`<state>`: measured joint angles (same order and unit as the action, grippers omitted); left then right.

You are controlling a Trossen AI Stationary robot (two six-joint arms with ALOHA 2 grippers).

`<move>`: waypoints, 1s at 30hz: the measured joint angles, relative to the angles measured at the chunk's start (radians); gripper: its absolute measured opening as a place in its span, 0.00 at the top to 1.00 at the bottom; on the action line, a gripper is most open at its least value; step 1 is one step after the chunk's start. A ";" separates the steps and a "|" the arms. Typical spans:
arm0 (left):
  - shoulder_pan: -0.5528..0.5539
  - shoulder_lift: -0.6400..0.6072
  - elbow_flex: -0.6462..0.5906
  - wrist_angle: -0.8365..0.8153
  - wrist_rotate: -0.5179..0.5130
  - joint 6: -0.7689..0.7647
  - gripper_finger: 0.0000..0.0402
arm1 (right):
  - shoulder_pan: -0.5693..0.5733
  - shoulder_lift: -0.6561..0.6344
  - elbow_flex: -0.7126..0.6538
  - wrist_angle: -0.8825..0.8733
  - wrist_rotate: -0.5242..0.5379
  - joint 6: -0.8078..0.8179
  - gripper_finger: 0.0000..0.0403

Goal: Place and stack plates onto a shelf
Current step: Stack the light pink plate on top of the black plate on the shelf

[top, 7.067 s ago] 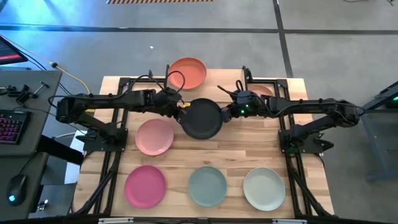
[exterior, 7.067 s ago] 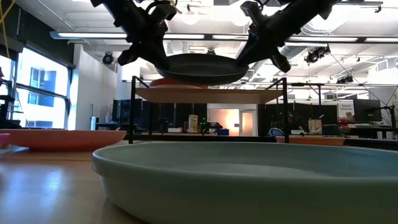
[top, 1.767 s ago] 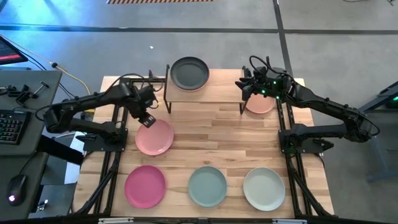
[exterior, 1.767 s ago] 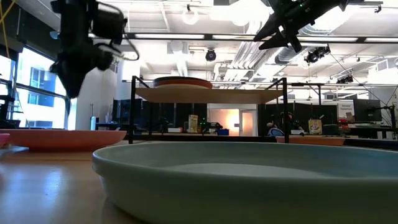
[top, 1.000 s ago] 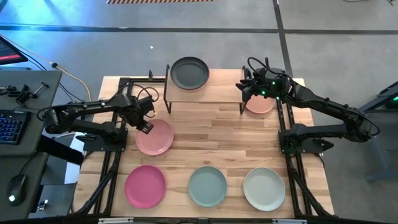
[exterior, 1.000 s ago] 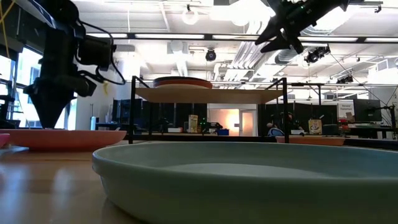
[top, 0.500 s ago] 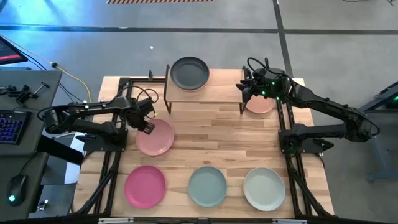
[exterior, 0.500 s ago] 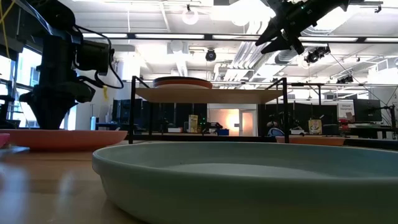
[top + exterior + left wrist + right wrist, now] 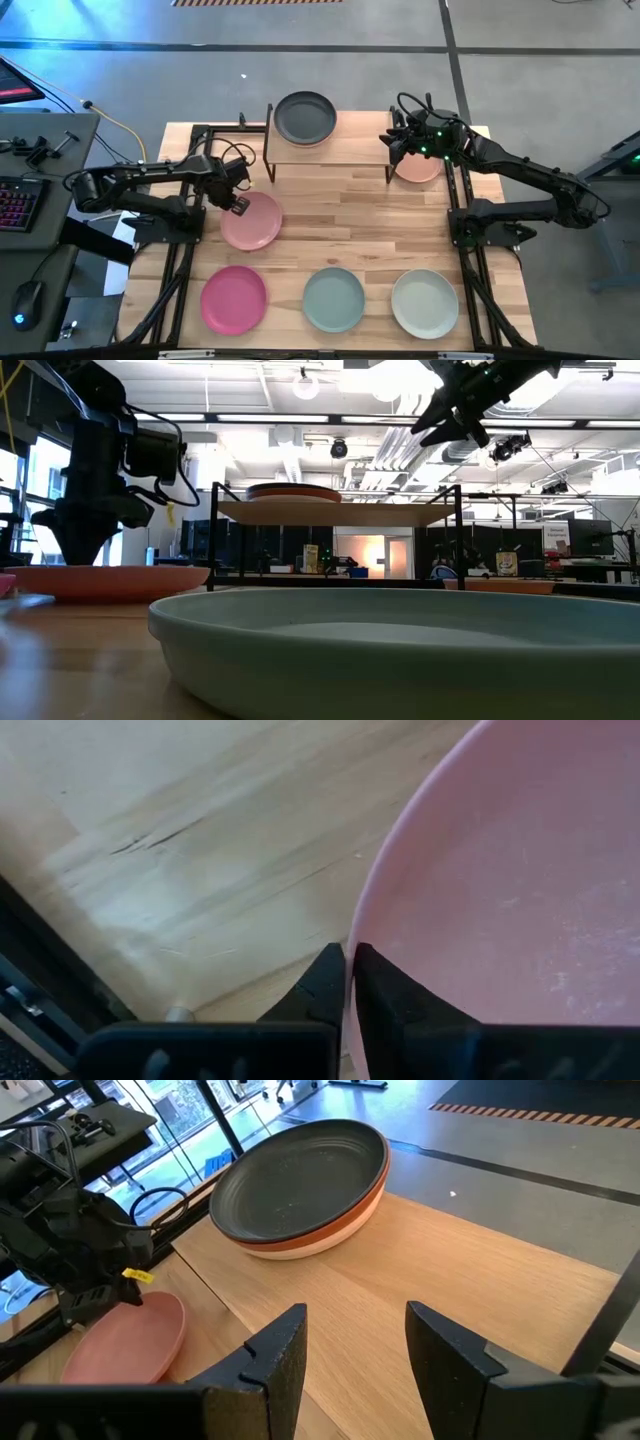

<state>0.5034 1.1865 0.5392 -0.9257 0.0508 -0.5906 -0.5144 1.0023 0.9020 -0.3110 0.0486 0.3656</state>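
Pink plate [image 9: 250, 221] is the one in hand: left hand [image 9: 238, 205] sits at its back-left rim, fingers together on the edge, one each side of the lip per the left wrist view [image 9: 345, 982]. Plate still looks flat on the desk [image 9: 360, 215], so I'd call this grasp done, lift not started.

Next move, my read: raise the rim without letting the plate pivot out, since it's a one-edge pinch, then carry it back and right to the shelf [image 9: 350, 150].

Magenta plate [image 9: 233, 300], pale teal plate [image 9: 334, 299] and off-white plate [image 9: 425, 304] wait in a row along the desk's front edge.

Shelf already holds a stack at its left end: charcoal plate [image 9: 304, 118] on top, a terracotta one [image 9: 335, 1223] under it. Right half of the board is bare.

Right hand [image 9: 396, 141] hovers above the shelf's right end, fingers apart and empty. Peach plate [image 9: 420, 168] lies on the desk just under and beside it.
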 joint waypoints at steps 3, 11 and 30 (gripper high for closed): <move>0.000 -0.009 -0.001 0.000 0.016 -0.001 0.99 | 0.000 0.000 0.000 -0.005 0.000 0.000 0.62; -0.002 -0.069 0.046 -0.044 0.123 -0.003 1.00 | 0.000 0.000 0.000 -0.011 0.000 -0.008 0.62; -0.002 -0.266 0.367 -0.175 0.131 -0.040 1.00 | 0.000 0.000 0.000 -0.011 0.000 -0.008 0.62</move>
<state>0.5018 0.9207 0.9062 -1.1006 0.1815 -0.6311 -0.5144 1.0023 0.9020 -0.3220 0.0486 0.3576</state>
